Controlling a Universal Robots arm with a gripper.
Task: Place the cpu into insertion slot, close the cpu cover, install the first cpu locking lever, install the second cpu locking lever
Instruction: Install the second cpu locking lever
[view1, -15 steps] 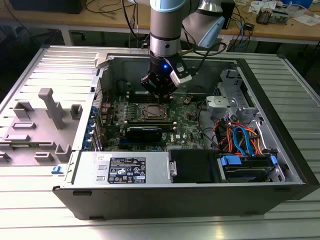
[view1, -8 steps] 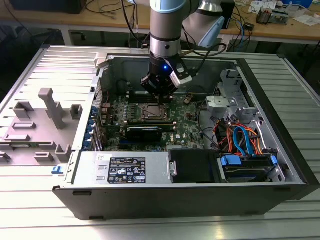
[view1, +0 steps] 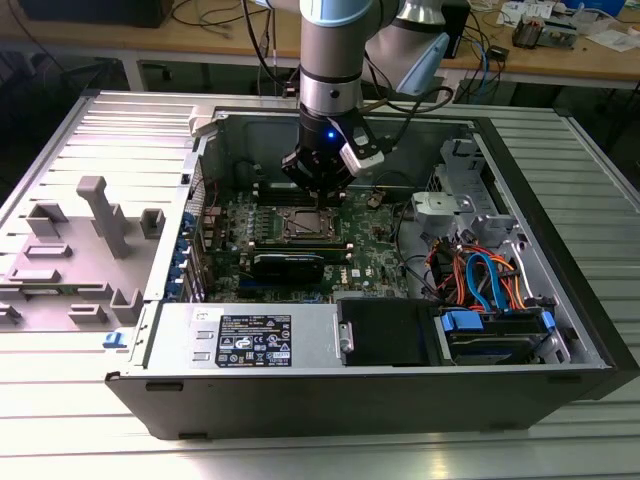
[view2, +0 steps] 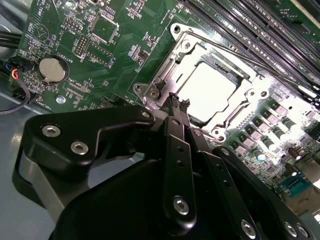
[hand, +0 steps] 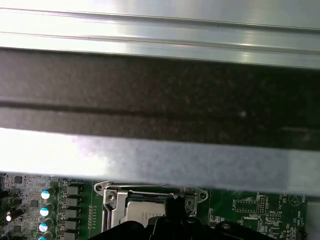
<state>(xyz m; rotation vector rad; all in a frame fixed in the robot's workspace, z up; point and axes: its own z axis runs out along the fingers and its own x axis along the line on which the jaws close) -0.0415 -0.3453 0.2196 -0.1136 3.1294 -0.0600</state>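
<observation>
In the exterior view, a grey plastic fixture (view1: 95, 235) lies well off to the gripper's (view1: 318, 196) side on the ribbed metal table (view1: 60, 420). The gripper hangs inside the open computer case (view1: 400, 385), just above the insertion slot (view1: 303, 226). In the second wrist view its fingers (view2: 178, 107) sit pressed together, holding nothing, at the edge of the cpu cover (view2: 170, 75), which lies flat around the bright cpu (view2: 206, 92) on the green motherboard (view2: 80, 30). Coloured cables (view1: 480, 275) crowd the other side. A white label (view1: 252, 339) is too small to make out.

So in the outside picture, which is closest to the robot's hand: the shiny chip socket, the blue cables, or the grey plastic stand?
1. The insertion slot, on the green board right under the hand.
2. The blue cables, inside the case toward the exterior view's right.
3. The grey plastic stand, outside the case at the exterior view's left.
</observation>
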